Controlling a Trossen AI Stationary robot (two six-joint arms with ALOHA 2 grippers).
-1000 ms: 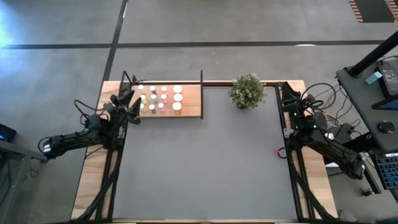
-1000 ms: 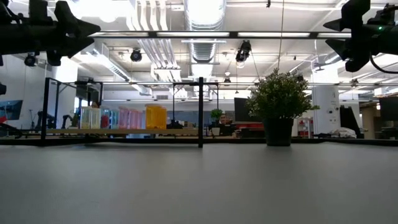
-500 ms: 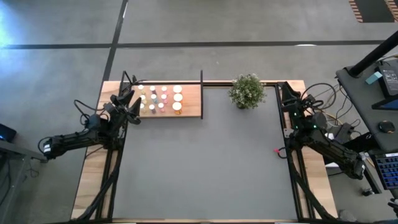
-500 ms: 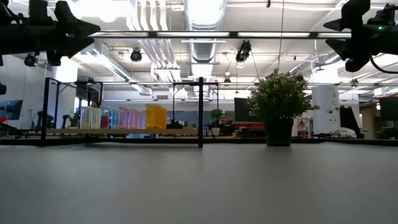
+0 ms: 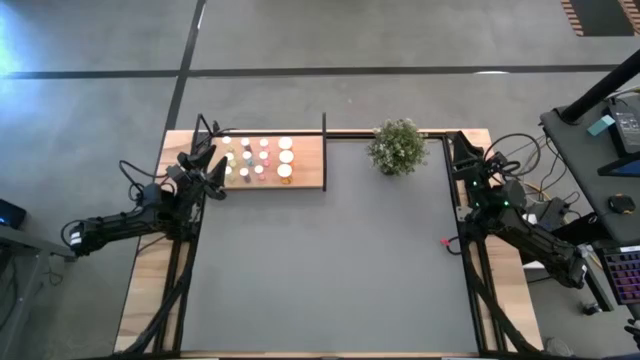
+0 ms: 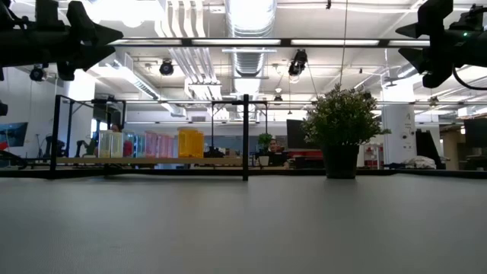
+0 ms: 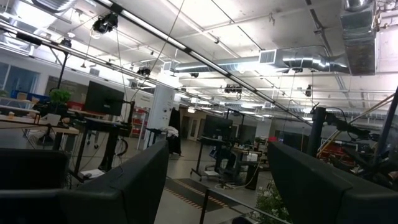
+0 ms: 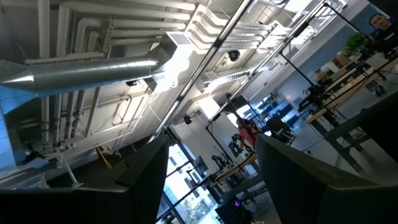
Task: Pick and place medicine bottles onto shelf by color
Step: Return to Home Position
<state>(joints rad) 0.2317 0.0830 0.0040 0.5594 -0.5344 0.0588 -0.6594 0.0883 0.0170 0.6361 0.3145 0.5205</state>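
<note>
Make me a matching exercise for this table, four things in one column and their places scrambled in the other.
1. bushy green potted plant
2. light-wood shelf board with black posts
3. left end effector
4. right end effector

A. far left corner of the dark grey table
B. raised by the table's far right corner
C. standing at the far edge, right of the shelf
D. raised just left of the shelf

Pairs: 1-C, 2-A, 3-D, 4-B.

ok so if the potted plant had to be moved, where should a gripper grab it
Grip the dark pot across its upright sides, coming in level from the open tabletop side. The bushy foliage spreads wider than the pot and hides it from above, so a top-down grasp would likely only catch leaves.
</note>
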